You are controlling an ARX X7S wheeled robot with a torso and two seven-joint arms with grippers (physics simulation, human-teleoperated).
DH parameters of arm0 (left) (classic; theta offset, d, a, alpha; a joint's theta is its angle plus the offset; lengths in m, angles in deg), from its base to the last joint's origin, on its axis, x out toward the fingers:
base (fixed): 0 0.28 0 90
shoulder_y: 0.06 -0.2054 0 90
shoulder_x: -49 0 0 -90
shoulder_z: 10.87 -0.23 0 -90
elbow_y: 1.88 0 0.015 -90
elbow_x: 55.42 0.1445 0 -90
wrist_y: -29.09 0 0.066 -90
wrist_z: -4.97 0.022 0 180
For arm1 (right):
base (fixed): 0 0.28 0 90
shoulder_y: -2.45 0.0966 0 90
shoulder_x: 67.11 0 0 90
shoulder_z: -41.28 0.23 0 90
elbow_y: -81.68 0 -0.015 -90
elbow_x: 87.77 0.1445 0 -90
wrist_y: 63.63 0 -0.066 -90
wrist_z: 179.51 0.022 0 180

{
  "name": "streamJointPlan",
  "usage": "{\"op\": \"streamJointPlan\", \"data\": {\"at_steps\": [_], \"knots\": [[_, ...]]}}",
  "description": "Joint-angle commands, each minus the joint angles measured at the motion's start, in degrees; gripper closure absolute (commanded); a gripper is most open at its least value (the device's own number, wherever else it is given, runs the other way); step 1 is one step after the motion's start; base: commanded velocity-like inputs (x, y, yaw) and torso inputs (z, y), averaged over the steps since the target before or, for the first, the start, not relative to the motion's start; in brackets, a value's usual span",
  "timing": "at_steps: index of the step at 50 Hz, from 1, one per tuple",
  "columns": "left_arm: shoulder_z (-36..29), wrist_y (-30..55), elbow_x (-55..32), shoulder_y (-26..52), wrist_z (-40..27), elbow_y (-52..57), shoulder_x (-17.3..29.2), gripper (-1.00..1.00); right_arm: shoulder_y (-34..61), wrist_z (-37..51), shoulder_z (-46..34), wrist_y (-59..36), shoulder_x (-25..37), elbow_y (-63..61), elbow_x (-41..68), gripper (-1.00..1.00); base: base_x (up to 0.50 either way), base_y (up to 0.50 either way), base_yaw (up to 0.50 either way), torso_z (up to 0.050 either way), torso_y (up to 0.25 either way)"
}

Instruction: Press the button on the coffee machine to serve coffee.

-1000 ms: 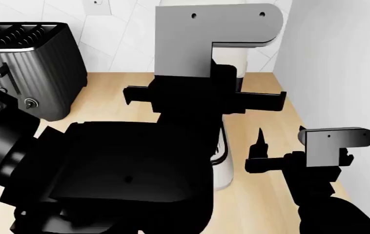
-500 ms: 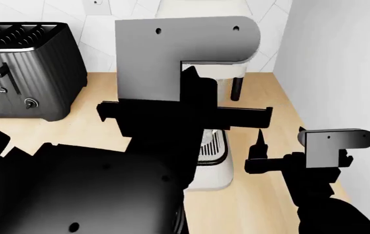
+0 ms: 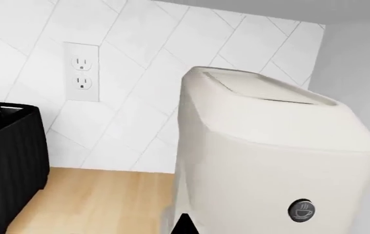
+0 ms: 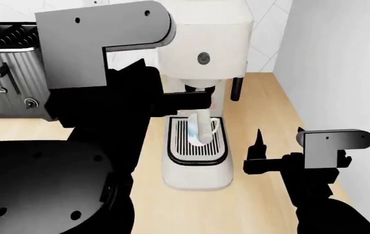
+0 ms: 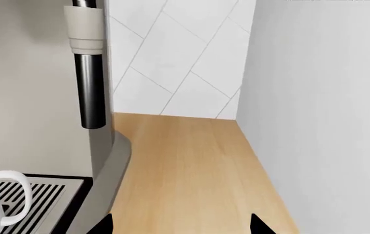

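Tiled wall, wall socket (image 3: 81, 72) and cream coffee machine (image 3: 270, 146) fill the left wrist view; its round button (image 3: 301, 210) sits low on the front face. Left jaws' state cannot be told.

Head view: button (image 4: 202, 58) faces the robot above a mug (image 4: 200, 126) on the drip tray. It likely needs only a short, firm, straight push.

Right wrist view: wooden desk (image 5: 192, 165); right jaws look spread, empty.

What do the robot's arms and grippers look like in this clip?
Both arms are matte black with blocky links. Each carries a grey L-shaped bracket with a rounded end and two small holes, large above the left gripper, small above the right gripper. Fingers are thin and black. No cables or markings show.
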Motion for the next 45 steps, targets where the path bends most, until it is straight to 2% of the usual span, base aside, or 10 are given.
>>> {"op": "streamJointPlan", "data": {"at_steps": [1,7,8,14,17,22,24,31,35,45], "knots": [[-3.1,2.7,1.1,1.2,1.6,0.7,7.8,1.0,-0.3,0.6,0.6,-0.6,0.3,-1.3,0.6,-1.0,0.0,0.0,0.0,0.0,0.0],[-4.9,4.2,1.2,-0.2,5.1,-0.7,12.4,1.0,-1.1,1.5,1.0,-1.1,0.4,-2.5,0.6,-1.0,0.0,0.0,0.0,0.0,0.0],[-5.0,4.3,1.0,-0.7,5.7,-0.9,12.6,-1.0,-1.1,1.4,0.8,-0.9,0.3,-2.3,0.6,-1.0,0.0,0.0,0.0,0.0,0.0],[-5.8,4.9,2.3,-2.6,6.3,-2.2,14.5,-1.0,-0.6,1.5,0.4,-1.2,0.3,-2.2,0.7,-1.0,0.0,0.0,0.0,0.0,0.0],[-6.3,5.1,3.8,-4.4,10.2,-2.5,15.4,-1.0,-0.8,1.6,0.4,-1.0,0.4,-2.3,0.7,-1.0,0.0,0.0,0.0,0.0,0.0],[-9.0,7.7,8.6,-5.4,9.1,-3.9,16.6,-1.0,-1.1,1.7,0.5,-0.9,0.4,-2.3,0.7,-1.0,0.0,0.0,0.0,0.0,0.0],[-9.8,9.2,5.4,-5.6,15.2,-3.7,17.2,-1.0,-1.1,1.8,0.6,-1.1,0.5,-2.5,0.8,-1.0,0.0,0.0,0.0,0.0,0.0],[-10.9,7.3,12.0,-12.2,24.0,-7.5,19.2,-1.0,-1.2,2.4,1.0,-1.9,0.8,-3.9,1.3,-1.0,0.0,0.0,0.0,0.0,0.0],[-11.1,5.2,17.7,-16.9,23.2,-11.5,20.4,-1.0,-1.2,2.7,1.1,-2.1,1.0,-4.2,1.3,-1.0,0.0,0.0,0.0,0.0,0.0],[-11.5,3.5,19.2,-25.3,23.0,-18.9,20.6,-1.0,-2.0,2.4,0.9,-1.0,1.0,-3.5,1.2,-1.0,0.0,0.0,0.0,0.0,0.0]]}}
